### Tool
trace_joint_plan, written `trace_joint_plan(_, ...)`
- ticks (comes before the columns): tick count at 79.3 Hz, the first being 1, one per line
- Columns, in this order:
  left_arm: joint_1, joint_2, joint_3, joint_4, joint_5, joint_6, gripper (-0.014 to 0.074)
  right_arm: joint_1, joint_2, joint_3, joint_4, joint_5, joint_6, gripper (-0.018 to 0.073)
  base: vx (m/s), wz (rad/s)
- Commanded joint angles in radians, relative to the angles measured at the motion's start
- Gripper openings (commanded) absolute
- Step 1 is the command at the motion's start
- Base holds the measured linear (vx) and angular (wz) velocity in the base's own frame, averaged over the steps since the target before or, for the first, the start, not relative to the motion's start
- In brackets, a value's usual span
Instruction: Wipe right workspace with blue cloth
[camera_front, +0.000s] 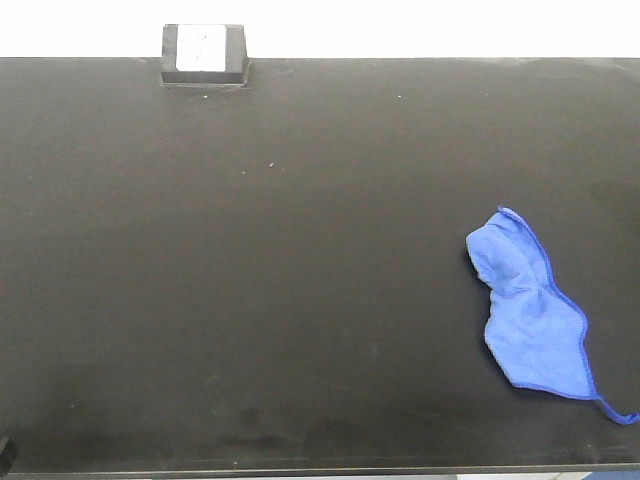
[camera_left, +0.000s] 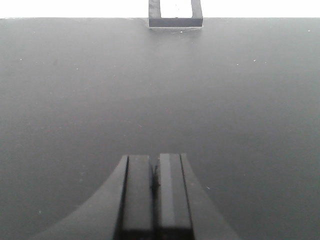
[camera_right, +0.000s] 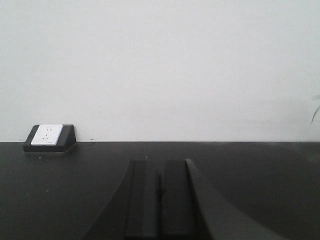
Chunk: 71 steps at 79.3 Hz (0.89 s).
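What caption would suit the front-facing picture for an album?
A crumpled blue cloth lies alone on the black benchtop, far from the small white-faced box.

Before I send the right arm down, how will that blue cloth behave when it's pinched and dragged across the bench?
The blue cloth lies crumpled with a raised fold, so it is probably floppy and will drape from one pinch point. It looks thin, likely light. A loose hem strand trails off its near corner; on the smooth black benchtop it may bunch up rather than stay flat when pushed.

You see the blue cloth lying crumpled and partly folded on the matte black counter, near its front right corner.
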Motion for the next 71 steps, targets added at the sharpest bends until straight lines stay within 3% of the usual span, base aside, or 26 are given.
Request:
trace_joint_plan(1,-0.005,-0.010,-0.025,0.000,-0.085,-0.001,-0.0006,-0.007,-0.010,0.100,-0.023,-0.158,0.065,-0.0005,0.00,0.00)
trace_joint_plan(11,-0.005,-0.008,-0.025,-0.001,-0.086,-0.001,-0.0006,-0.007,0.007,0.245,-0.080,-0.212,0.173,-0.0005,0.00,0.00)
trace_joint_plan(19,-0.005,-0.008,-0.025,-0.001,-0.087,-0.001,-0.0006,-0.007,0.007,0.238,-0.168,-0.122,0.241,-0.0005,0.00,0.00)
trace_joint_plan(71,-0.005,-0.008,-0.025,0.000,-0.087,-0.001,-0.0006,-0.007,0.005,0.238,-0.179,-0.102,0.244,-0.0005,0.00,0.00)
